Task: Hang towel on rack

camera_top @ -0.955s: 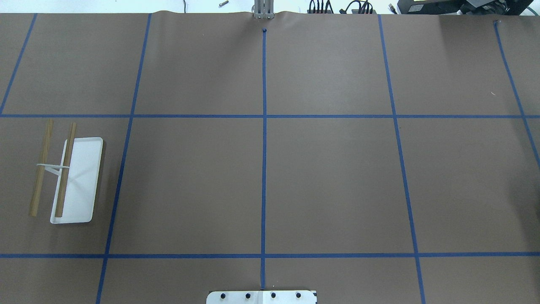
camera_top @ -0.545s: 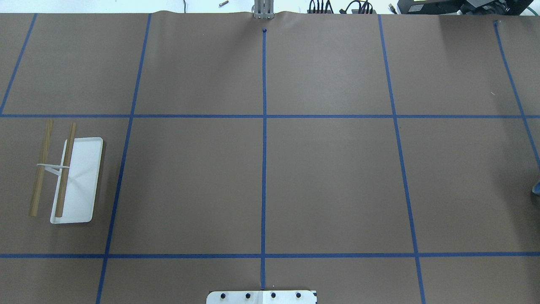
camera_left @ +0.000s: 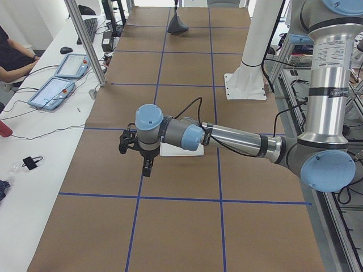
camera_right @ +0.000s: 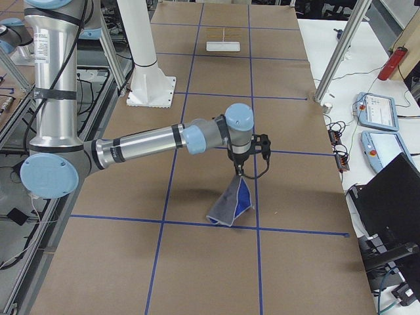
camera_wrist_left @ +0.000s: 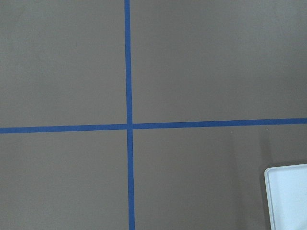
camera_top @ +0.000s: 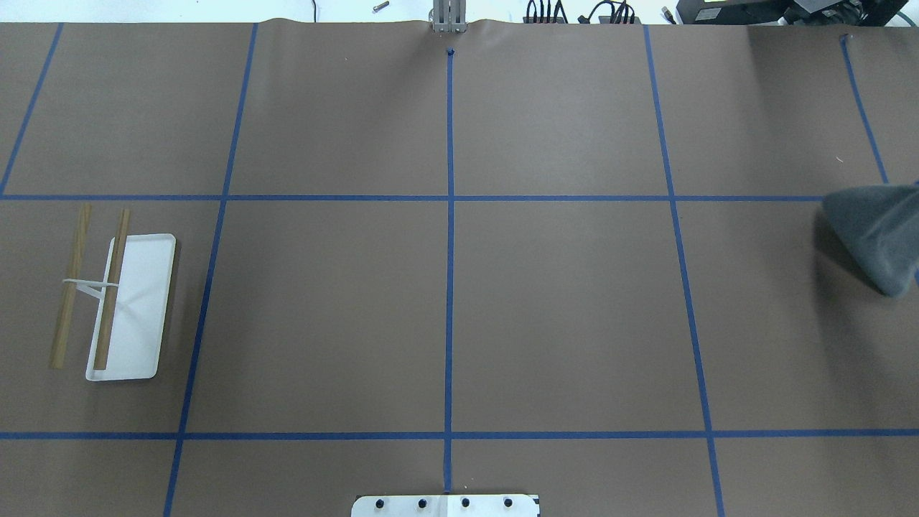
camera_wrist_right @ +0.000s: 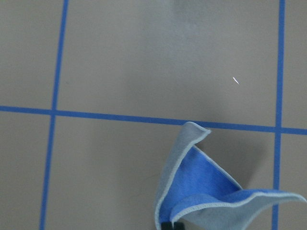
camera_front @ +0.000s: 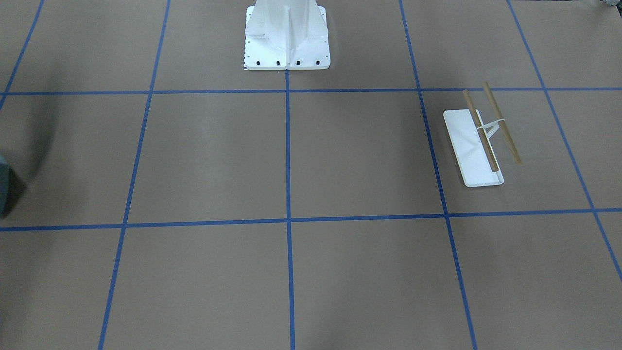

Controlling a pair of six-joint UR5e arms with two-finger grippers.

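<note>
The towel (camera_right: 231, 203) hangs from my right gripper (camera_right: 240, 172), grey outside and bright blue inside, its low corner near the table. It shows as a grey shape at the overhead view's right edge (camera_top: 876, 233) and close up in the right wrist view (camera_wrist_right: 201, 191), pinched at the bottom edge. The rack (camera_top: 129, 301), a white tray with two brown rods, stands far off at the table's left end, also seen in the front view (camera_front: 474, 146). My left gripper (camera_left: 146, 170) hovers next to the rack; I cannot tell whether it is open or shut.
The white robot pedestal (camera_front: 286, 34) stands at the table's near middle edge. Blue tape lines divide the brown table (camera_top: 560, 309) into squares. A metal post (camera_right: 335, 59) and operator tablets (camera_right: 377, 111) sit on the far side.
The towel has come into the overhead view from the right edge and moved left and away from me. The rack has not moved.
</note>
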